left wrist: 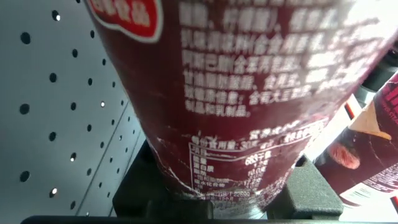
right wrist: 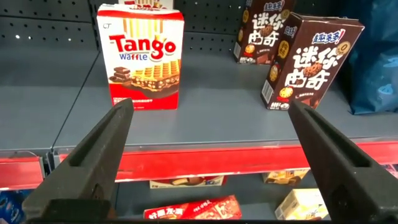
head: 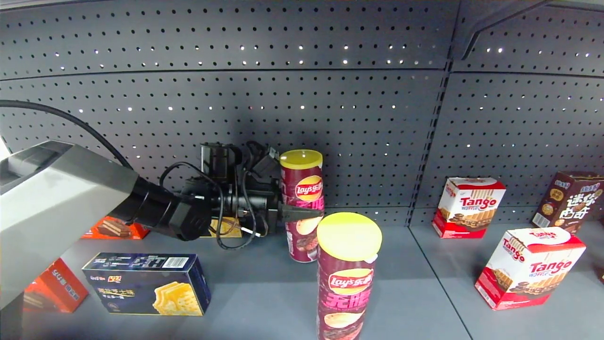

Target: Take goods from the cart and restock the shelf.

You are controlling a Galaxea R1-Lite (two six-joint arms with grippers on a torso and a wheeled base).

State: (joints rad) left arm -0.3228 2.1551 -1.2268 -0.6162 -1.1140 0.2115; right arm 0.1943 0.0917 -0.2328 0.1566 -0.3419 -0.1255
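**Left gripper clamped on a chip can at the back of the shelf**

My left gripper (head: pixel 302 213) was closed tightly on a chip can (head: pixel 302 182), with one finger on each side of its middle. The can was dark red with a yellow lid and a picture of chips low on the label. It stood upright at the back of the shelf (head: pixel 264 293), very near the pegboard wall (head: pixel 330 108). I could not tell whether its base touched the shelf. In the left wrist view, small white print covered the side of the can.

A second chip can (head: pixel 349 274) of the same kind stood upright toward the front, slightly to the right of the held one and close to it.

On my left, a blue box (head: pixel 146 283) lay near the front edge, and an orange box (head: pixel 113 229) lay farther back, behind my arm. On my right, bare shelf continued up to a seam (head: pixel 432 278) between two boards. Past the seam stood two red and white boxes (head: pixel 467 205) and a brown box (head: pixel 568 200) near the wall.

My right gripper (right wrist: pixel 211 106) had its fingers wide apart and held nothing. It was in front of the red strip (right wrist: pixel 211 165) on the shelf edge, and a red and white box and two brown boxes stood on the board behind this strip.
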